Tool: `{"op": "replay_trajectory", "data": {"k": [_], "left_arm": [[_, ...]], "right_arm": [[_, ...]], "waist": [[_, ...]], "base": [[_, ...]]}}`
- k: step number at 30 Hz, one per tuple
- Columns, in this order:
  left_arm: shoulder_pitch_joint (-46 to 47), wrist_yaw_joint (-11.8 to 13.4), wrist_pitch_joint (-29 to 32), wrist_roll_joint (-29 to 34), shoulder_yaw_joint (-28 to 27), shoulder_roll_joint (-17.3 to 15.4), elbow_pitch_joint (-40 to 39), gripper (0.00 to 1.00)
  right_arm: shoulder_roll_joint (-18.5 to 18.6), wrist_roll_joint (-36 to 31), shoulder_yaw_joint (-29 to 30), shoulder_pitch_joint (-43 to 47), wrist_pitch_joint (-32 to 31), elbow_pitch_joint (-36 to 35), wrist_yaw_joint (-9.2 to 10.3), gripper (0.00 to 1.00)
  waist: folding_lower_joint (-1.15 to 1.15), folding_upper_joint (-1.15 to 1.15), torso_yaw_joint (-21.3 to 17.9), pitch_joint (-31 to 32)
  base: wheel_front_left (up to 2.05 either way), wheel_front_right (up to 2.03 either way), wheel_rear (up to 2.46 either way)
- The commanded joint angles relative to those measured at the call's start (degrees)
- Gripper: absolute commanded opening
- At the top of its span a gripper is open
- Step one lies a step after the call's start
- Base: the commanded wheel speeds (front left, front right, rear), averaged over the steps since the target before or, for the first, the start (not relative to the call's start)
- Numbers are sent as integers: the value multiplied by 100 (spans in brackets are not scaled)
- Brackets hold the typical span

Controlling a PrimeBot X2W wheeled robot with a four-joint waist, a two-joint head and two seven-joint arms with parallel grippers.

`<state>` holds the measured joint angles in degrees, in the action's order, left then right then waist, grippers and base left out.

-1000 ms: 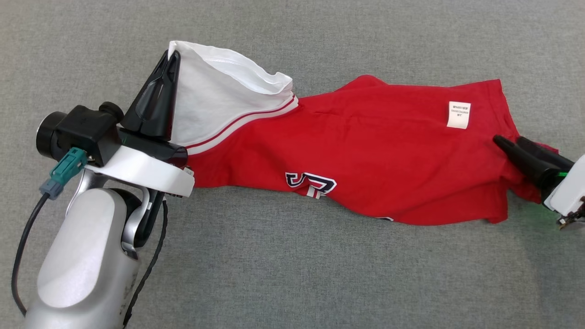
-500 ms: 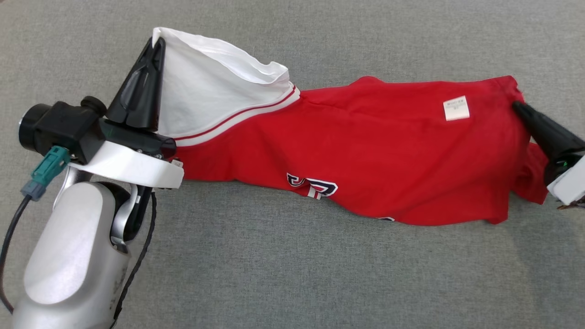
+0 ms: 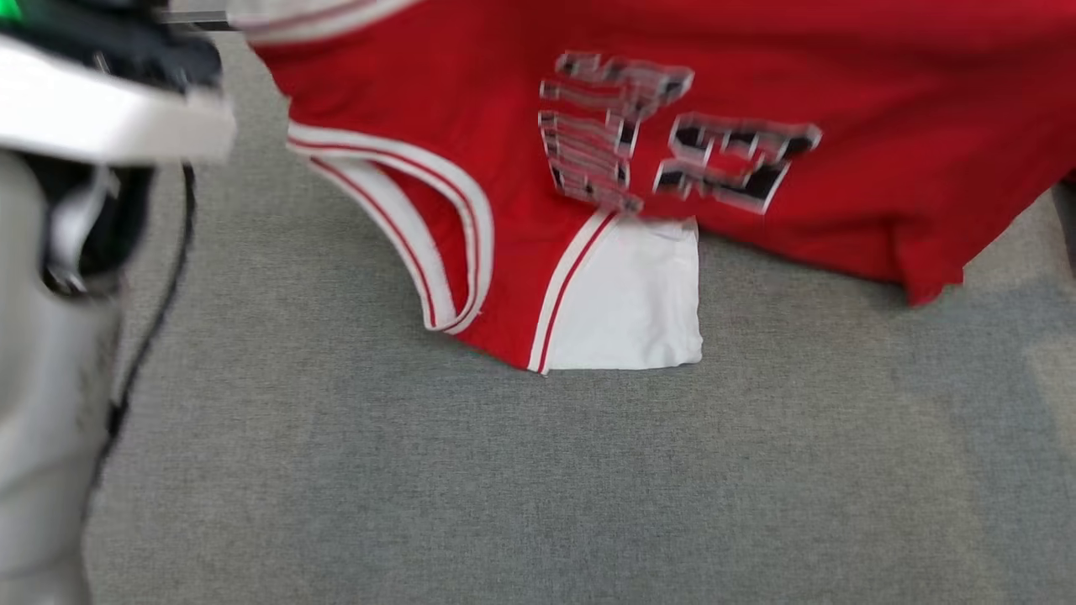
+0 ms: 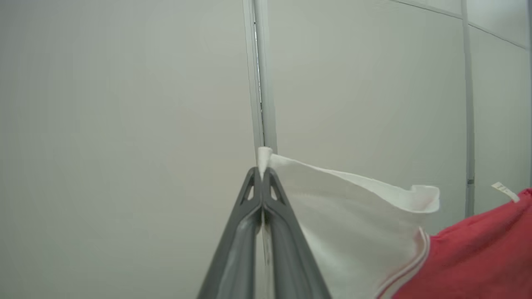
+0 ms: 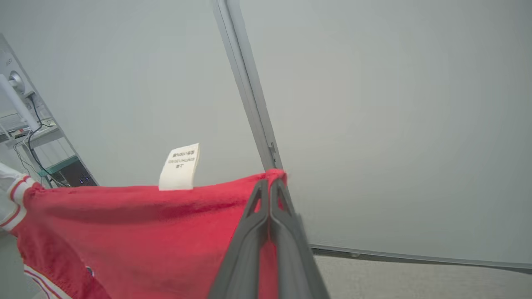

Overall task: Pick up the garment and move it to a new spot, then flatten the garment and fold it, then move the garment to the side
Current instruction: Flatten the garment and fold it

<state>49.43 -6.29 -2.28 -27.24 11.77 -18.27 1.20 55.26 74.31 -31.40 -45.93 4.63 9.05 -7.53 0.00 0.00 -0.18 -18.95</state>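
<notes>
Forearm (image 3: 42,420): standing pale and blurred at the left edge of the head view, nearest the camera, with a black cable (image 3: 145,336) trailing down beside it.
Left gripper (image 4: 262,171): pinching both fingers tight on a white corner of the garment (image 3: 883,126), leaving a small tuft of cloth poking out above the tips.
Right gripper (image 5: 270,183): clamping both fingers together on the red top edge of the garment, bunching the cloth at the tips.
Garment: hanging lifted and stretched between the two grippers, showing red cloth and blurred dark-and-white lettering (image 3: 672,134) to the head camera.
Armhole trim (image 3: 483,252): looping down in white with thin red lines, left of the lettering.
White panel (image 3: 630,302): drooping lowest, reaching the grey surface (image 3: 538,487); touching or hanging just above it, hard to tell.
Label (image 5: 180,167): sticking up from the top edge, near the right gripper.
Wall (image 4: 124,124): rising in pale panels behind both grippers, with a seam strip running up it.
Shelf (image 5: 45,135): standing far off at the left of the right wrist view, carrying cables.
</notes>
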Motion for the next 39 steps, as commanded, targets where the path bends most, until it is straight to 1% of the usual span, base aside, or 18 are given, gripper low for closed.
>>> {"op": "replay_trajectory", "data": {"k": [1, 3, 4, 6, 10, 12, 13, 15, 17, 19, 21, 24, 25, 26, 32, 36, 39], "left_arm": [[318, -29, 115, -23, 50, -75, 102, 0], [1109, -72, 309, 83, 210, -220, 355, 0], [1556, -85, 353, 176, 315, -293, 528, 0], [2398, -109, 233, 469, 527, -417, 981, 0], [3975, -113, -394, 1135, 866, -518, 2102, 0], [4674, -103, -817, 1489, 990, -528, 2631, 0], [4968, -41, -992, 1632, 1025, -497, 2833, 0], [5431, 57, -1195, 1861, 1075, -463, 3067, 0], [5781, 131, -1278, 1978, 1021, -405, 3102, 0], [5879, 110, -1292, 1916, 881, -344, 2697, 0], [5546, 65, -1289, 1843, 742, -356, 2316, 0], [4810, -8, -1282, 1664, 477, -422, 1630, 0], [4810, -8, -1282, 1664, 477, -422, 1630, 0], [4475, -24, -1282, 1589, 399, -444, 1419, 0], [1912, -113, -1287, 1149, 43, -581, 144, 0], [170, -121, -1286, 903, -59, -669, -620, 0], [-1013, -113, -1287, 720, -227, -653, -1038, 0]], "right_arm": [[-80, -118, -6, -270, 0, 79, 10, 0], [-229, -435, -83, -891, -74, 333, 11, 0], [-368, -592, -134, -1263, -115, 506, 10, 0], [-696, -913, -223, -1980, -77, 888, 11, 0], [-1346, -1514, -398, -3271, 236, 1710, 11, 0], [-1581, -1768, -462, -3801, 515, 2083, 11, 0], [-1660, -1886, -483, -4026, 650, 2251, 11, 0], [-1773, -2105, -538, -4393, 864, 2504, 11, 0], [-1809, -2343, -576, -4677, 997, 2624, 11, 0], [-1798, -2456, -567, -4792, 1054, 2605, 11, 0], [-1731, -2582, -487, -4734, 1062, 2342, 11, 0], [-1625, -2682, -429, -4189, 1059, 1940, 11, 0], [-1625, -2682, -429, -4189, 1059, 1940, 11, 0], [-1568, -2699, -391, -3997, 1060, 1809, 11, 0], [-1361, -2593, -196, -2444, 1062, 1104, 11, 0], [-1288, -2418, -23, -1297, 1063, 549, 11, 0], [-1167, -2214, 74, -397, 1063, 158, 12, 0]], "waist": [[0, 0, -67, -106], [0, 0, -164, -292], [0, 0, -227, -410], [0, 0, -335, -627], [0, 0, -535, -1066], [0, 0, -609, -1260], [0, 0, -624, -1343], [0, 0, -624, -1517], [0, 0, -588, -1695], [0, 0, -509, -1874], [0, 0, -408, -2019], [0, 0, -270, -2085], [0, 0, -270, -2085], [0, 0, -228, -2079], [0, 0, -59, -1780], [0, 0, -30, -1427], [0, 0, -3, -1087]], "base": [[0, 0, 0], [0, 0, 0], [0, 0, 0], [0, 0, 0], [0, 0, 0], [0, 0, 0], [0, 0, 0], [0, 0, 0], [0, 0, 0], [0, 0, 0], [0, 0, 0], [0, 0, 0], [0, 0, 0], [0, 0, 0], [0, 0, 0], [0, 0, 0], [0, 0, 0]]}}
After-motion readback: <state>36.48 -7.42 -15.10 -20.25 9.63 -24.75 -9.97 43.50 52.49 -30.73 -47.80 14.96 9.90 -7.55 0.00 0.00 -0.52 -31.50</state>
